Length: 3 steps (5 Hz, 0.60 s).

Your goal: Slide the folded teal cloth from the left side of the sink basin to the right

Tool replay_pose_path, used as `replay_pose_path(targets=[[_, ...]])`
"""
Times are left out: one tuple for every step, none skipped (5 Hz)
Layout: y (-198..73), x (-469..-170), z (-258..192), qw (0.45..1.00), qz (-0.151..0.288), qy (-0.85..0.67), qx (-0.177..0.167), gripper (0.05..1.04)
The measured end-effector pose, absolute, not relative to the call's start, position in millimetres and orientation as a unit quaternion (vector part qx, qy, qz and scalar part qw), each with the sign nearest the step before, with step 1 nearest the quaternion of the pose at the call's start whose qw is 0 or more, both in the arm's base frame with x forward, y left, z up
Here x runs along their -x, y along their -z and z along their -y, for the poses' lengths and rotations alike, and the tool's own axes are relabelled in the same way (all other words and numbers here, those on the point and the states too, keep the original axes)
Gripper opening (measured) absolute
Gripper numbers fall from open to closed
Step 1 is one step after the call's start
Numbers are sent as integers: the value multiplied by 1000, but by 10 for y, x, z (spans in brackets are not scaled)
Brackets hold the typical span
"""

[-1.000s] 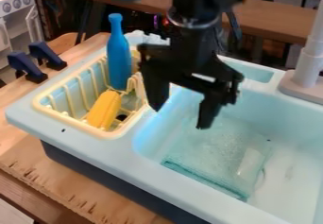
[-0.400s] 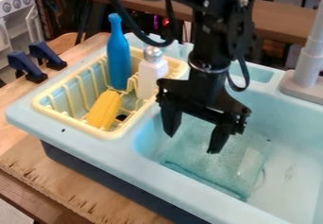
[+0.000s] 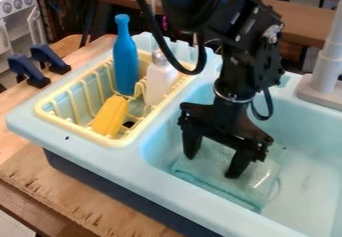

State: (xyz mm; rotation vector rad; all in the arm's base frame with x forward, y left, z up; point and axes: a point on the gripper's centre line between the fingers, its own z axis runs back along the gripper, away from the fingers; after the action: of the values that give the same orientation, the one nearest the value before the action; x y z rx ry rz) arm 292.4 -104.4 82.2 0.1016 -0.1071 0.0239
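Note:
The gripper [image 3: 212, 167] hangs down inside the sink basin, its two fingers apart with nothing held between them. Beneath and around its fingertips a teal cloth [image 3: 224, 188] lies on the basin floor; whether they touch it I cannot tell. A clear or whitish item [image 3: 264, 173] rests on the cloth's right part, just right of the gripper. To the left stands a yellow dish rack [image 3: 123, 142] holding a blue bottle [image 3: 125, 61], a white bottle with a silvery top [image 3: 159, 81] and a yellow corn-like object [image 3: 110, 116].
The basin's light blue rim [image 3: 167, 193] runs along the front, and a divider parts the basin from the rack. A grey faucet column [image 3: 325, 68] rises at the right. Two dark blue clamps [image 3: 50, 58] sit on the wooden table [image 3: 67, 198] at the left.
My gripper has moved down and slightly right, deeper into the basin and closer to the cloth. The white bottle, earlier hidden behind the arm, has come into sight. The fingers stay apart.

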Motion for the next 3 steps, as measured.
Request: replay_pose_path(targets=[[-791, -2969, 1080, 997, 58, -12, -43, 1001], [-753, -2926, 1199, 997, 72, -18, 12, 1001], [-809, -2894, 1320, 994, 89, -26, 57, 1001]])
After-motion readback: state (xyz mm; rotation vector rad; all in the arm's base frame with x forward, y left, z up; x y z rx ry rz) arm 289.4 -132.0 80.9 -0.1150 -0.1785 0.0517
